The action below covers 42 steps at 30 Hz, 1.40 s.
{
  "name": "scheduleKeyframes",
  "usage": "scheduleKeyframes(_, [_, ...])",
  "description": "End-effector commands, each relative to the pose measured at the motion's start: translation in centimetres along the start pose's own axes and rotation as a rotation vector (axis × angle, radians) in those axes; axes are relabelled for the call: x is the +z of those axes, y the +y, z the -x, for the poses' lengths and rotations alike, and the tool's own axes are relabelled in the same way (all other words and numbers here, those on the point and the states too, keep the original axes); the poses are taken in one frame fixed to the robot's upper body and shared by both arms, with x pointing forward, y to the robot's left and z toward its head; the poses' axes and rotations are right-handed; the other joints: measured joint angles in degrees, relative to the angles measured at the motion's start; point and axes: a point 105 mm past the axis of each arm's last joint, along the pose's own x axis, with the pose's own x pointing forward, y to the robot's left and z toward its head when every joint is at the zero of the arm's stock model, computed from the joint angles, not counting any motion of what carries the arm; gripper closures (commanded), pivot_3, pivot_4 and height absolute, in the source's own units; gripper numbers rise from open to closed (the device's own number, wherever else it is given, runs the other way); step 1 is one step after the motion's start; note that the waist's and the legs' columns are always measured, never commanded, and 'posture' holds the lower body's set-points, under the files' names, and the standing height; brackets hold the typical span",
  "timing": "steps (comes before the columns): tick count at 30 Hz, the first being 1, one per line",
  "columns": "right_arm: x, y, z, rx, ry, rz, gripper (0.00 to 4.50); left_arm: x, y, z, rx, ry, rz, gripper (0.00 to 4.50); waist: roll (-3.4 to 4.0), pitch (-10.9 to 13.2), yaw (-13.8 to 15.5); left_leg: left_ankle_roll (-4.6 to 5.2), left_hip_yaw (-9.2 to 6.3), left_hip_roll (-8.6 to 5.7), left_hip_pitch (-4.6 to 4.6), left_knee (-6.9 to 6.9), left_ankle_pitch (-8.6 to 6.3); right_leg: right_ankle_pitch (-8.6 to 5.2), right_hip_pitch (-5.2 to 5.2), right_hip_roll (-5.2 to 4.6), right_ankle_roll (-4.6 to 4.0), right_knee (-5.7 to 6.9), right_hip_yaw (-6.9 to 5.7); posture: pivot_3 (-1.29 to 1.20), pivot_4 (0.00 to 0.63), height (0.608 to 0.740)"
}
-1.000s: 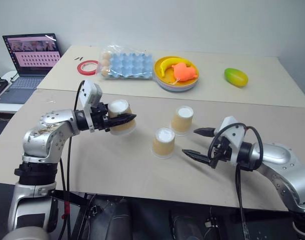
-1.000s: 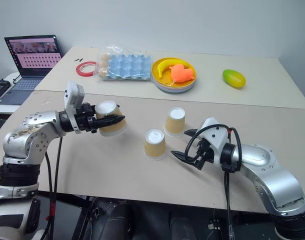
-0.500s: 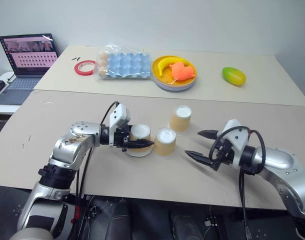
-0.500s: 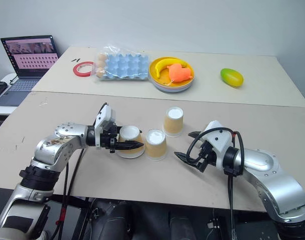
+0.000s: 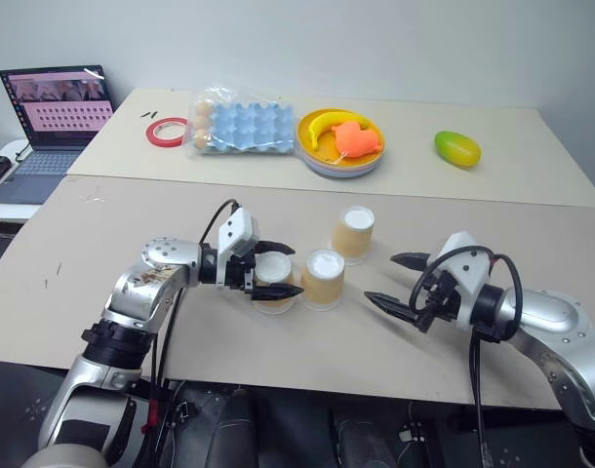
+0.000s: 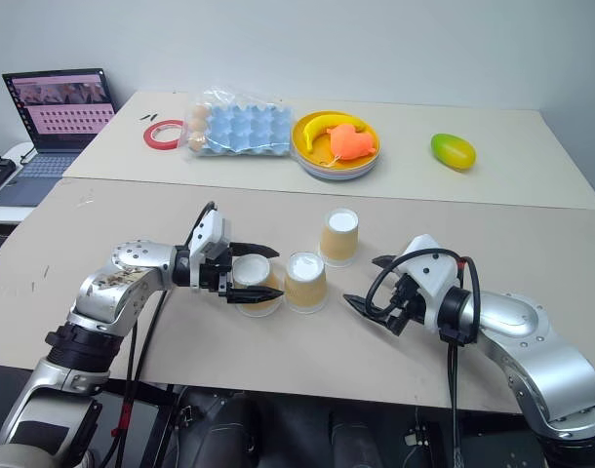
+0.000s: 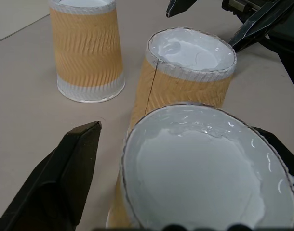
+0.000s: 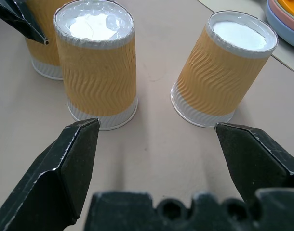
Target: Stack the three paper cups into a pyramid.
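Three tan ribbed paper cups stand upside down on the near table, and none rests on another. The left cup point(image 5: 271, 280) touches or nearly touches the middle cup point(image 5: 323, 279). The third cup point(image 5: 354, 233) stands apart, farther back and to the right. My left gripper point(image 5: 294, 270) is open, its black fingers point(image 7: 65, 183) straddling the left cup point(image 7: 205, 178) with a gap showing on one side. My right gripper point(image 5: 382, 279) is open and empty, low over the table to the right of the middle cup point(image 8: 96, 77), pointing at the gap between it and the third cup point(image 8: 226, 72).
On the far table are a red tape roll point(image 5: 163, 130), a bagged blue egg tray point(image 5: 244, 125), a yellow plate point(image 5: 317, 161) holding a banana and an orange toy, and a green mango point(image 5: 457, 148); a laptop is on a separate desk to the left. A seam separates the two tables.
My left gripper carried its cup to the right and down, set it on the table beside the middle cup, then opened its fingers. The right arm has stayed in place.
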Motion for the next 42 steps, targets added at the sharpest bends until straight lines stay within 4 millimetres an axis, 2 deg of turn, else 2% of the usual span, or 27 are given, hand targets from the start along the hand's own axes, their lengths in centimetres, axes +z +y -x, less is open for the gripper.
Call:
scheduleKeyframes(1, [1.1, -0.9, 0.6, -0.015, -0.029, 0.047, 0.0, 2.0, 0.0, 1.0, 0.004, -0.031, -0.044, 0.05, 0.0, 0.0, -0.04, 0.0, 0.0, 0.0, 0.0, 0.0, 0.0, 0.0, 0.0, 0.0, 0.0, 0.0, 0.0, 0.0, 0.15, 0.645])
scheduleKeyframes(9, [0.5, -3.9, 0.4, -0.044, -0.024, 0.034, 0.0, 3.7, -0.7, 3.6, 0.005, -0.031, -0.026, 0.05, 0.02, 0.01, -0.14, 0.0, 0.01, 0.01, 0.01, -0.01, 0.0, 0.0, -0.03, 0.0, 0.0, 0.01, -0.01, 0.0, 0.15, 0.645])
scheduleKeyframes(14, [0.8, -6.0, -0.5, -0.046, -0.052, 0.033, 0.0, 4.6, -1.0, 5.1, 0.059, -0.048, -0.002, 0.05, 0.02, 0.04, -0.12, 0.0, 0.03, 0.01, 0.0, 0.01, 0.0, 0.0, -0.04, -0.01, 0.0, 0.01, 0.01, 0.0, 0.15, 0.645])
scheduleKeyframes(16, [1.1, -6.7, -1.4, -0.036, -0.073, 0.024, 0.0, 5.1, -1.0, 6.2, 0.102, -0.062, 0.025, 0.05, 0.01, 0.06, -0.28, 0.0, 0.03, 0.02, 0.01, 0.01, 0.0, 0.0, -0.04, 0.0, 0.0, 0.02, 0.01, 0.0, 0.15, 0.645])
scheduleKeyframes(21, [2.0, -6.6, -2.9, 0.031, -0.103, 0.047, 0.0, 4.4, -0.8, 8.2, 0.217, -0.039, 0.053, 0.05, 0.07, 0.15, -0.45, 0.0, 0.04, 0.03, 0.01, -0.02, 0.0, -0.02, -0.14, 0.01, -0.05, 0.12, 0.03, 0.0, 0.15, 0.645])
scheduleKeyframes(25, [2.5, -6.4, -4.3, 0.079, -0.115, 0.056, 0.0, 4.3, -1.6, 9.3, 0.272, -0.04, 0.075, 0.05, 0.04, 0.25, -0.34, 0.0, 0.04, 0.04, 0.0, -0.01, 0.0, -0.02, -0.17, 0.0, -0.06, 0.16, 0.04, 0.0, 0.15, 0.645])
scheduleKeyframes(30, [2.9, -7.0, -5.8, 0.1, -0.134, 0.049, 0.0, 3.6, -2.5, 9.8, 0.306, -0.03, 0.097, 0.05, 0.06, 0.26, -0.16, 0.0, 0.05, 0.03, 0.01, 0.02, 0.0, -0.03, -0.18, -0.01, -0.07, 0.2, 0.03, 0.0, 0.15, 0.645])
scheduleKeyframes(42, [3.8, -8.1, -8.4, 0.122, -0.178, 0.029, 0.0, 3.4, -4.3, 8.8, 0.264, -0.013, 0.095, 0.05, 0.08, 0.28, -0.38, 0.0, 0.1, 0.04, -0.01, 0.04, 0.0, -0.05, -0.3, 0.0, -0.13, 0.32, 0.09, 0.0, 0.15, 0.645])
